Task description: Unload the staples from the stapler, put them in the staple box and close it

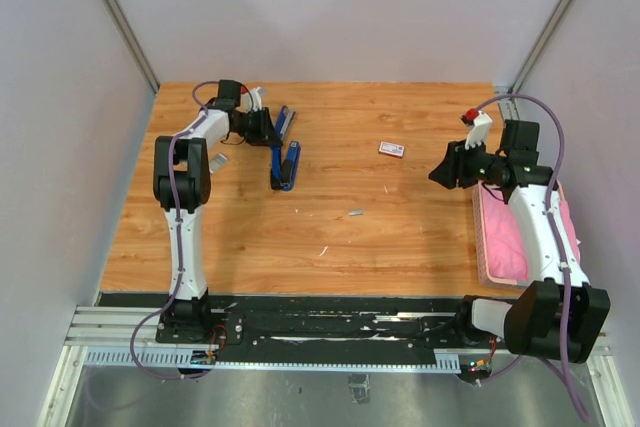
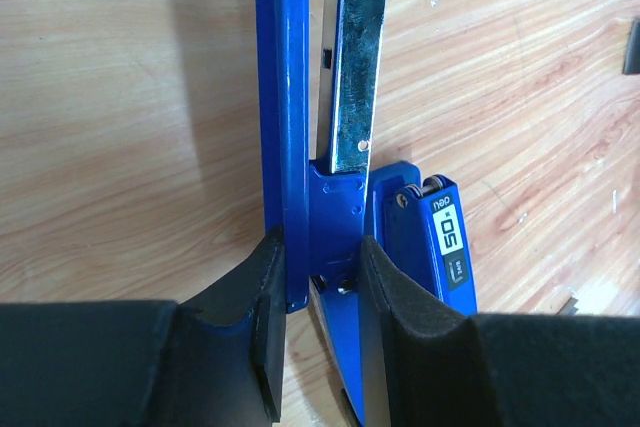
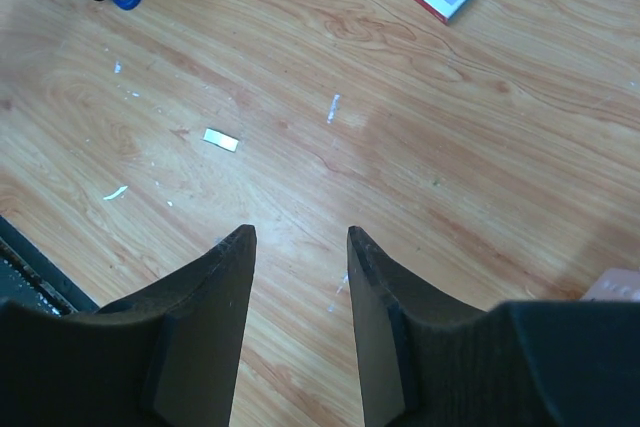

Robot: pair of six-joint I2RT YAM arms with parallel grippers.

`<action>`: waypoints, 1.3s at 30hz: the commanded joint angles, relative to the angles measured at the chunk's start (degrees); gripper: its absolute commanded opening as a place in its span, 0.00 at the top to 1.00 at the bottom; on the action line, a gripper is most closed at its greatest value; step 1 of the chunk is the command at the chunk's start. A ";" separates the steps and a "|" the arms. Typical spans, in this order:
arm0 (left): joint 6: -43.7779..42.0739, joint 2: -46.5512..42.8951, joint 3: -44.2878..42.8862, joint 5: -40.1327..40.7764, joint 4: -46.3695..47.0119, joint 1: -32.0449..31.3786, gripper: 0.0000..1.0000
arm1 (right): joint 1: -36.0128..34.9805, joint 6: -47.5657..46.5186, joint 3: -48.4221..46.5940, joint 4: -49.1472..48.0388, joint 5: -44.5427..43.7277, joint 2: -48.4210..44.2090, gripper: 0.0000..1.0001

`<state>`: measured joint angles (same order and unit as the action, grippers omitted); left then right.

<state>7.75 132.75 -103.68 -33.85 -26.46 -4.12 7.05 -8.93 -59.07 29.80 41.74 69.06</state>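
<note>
Left end effector [image 2: 320, 247] clenched on opened blue stapler [image 2: 292, 97] near hinge — right end effector [image 3: 300, 235] released, empty, above tabletop [image 3: 480, 177].

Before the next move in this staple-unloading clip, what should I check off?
1. Left hand clamped on the stapler near its hinge: ok.
2. The stapler swung open, metal rail exposed: ok.
3. Staples left inside the stapler: cannot tell.
4. Right hand open, holding nothing: ok.
5. Loose staple strip lying on the table, apart from both hands: ok.
</note>
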 commanded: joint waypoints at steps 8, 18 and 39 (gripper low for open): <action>2.53 1.23 4.42 -2.66 2.31 1.28 0.68 | -19.00 -0.51 -6.54 -6.55 -2.01 8.40 0.56; 2.24 1.60 5.61 -0.96 1.88 2.01 0.62 | -32.30 -0.62 -25.70 -0.33 -5.84 27.69 0.56; 4.55 1.81 8.29 -5.82 4.56 2.53 1.00 | -42.93 -0.62 -52.87 -2.71 -11.71 53.86 0.55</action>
<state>11.81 132.73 -97.82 -41.76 -17.85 -1.61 -29.54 -2.94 -114.54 31.83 30.35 125.54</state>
